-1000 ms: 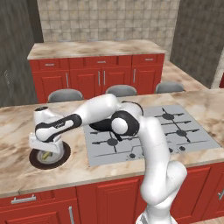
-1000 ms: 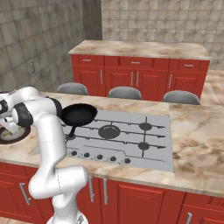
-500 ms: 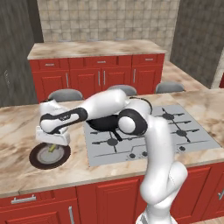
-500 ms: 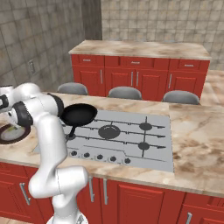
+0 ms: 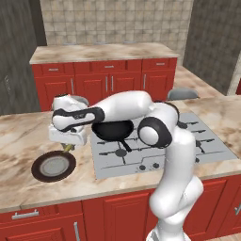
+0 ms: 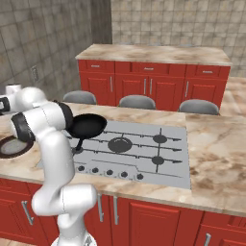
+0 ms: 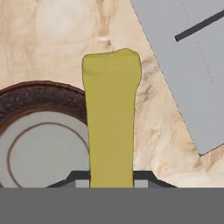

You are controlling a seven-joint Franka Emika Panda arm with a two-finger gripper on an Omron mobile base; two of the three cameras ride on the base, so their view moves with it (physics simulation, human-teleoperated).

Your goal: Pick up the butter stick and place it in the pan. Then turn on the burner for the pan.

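My gripper (image 5: pixel 69 142) is shut on the butter stick (image 5: pixel 68 148), a pale yellow bar that hangs from the fingers just above the counter. It hovers over the far right rim of the dark brown plate (image 5: pixel 53 165). In the hand view the butter stick (image 7: pixel 111 118) runs straight out from between the fingertips (image 7: pixel 144 176), with the plate (image 7: pixel 26 98) below on the left. The black pan (image 5: pixel 113 129) sits on the stove's left rear burner, to the right of the gripper, its handle pointing forward. From the right base the pan (image 6: pixel 88 125) is just right of my arm.
The grey stove top (image 5: pixel 155 150) fills the counter's middle, with a row of knobs (image 6: pixel 110 172) along its front edge. Its corner (image 7: pixel 188 65) lies right of the butter. Three grey stools (image 6: pixel 138 102) stand behind the counter. Red cabinets line the back wall.
The gripper has risen from the plate with the butter stick in it and shifted right toward the stove. The plate now lies bare.
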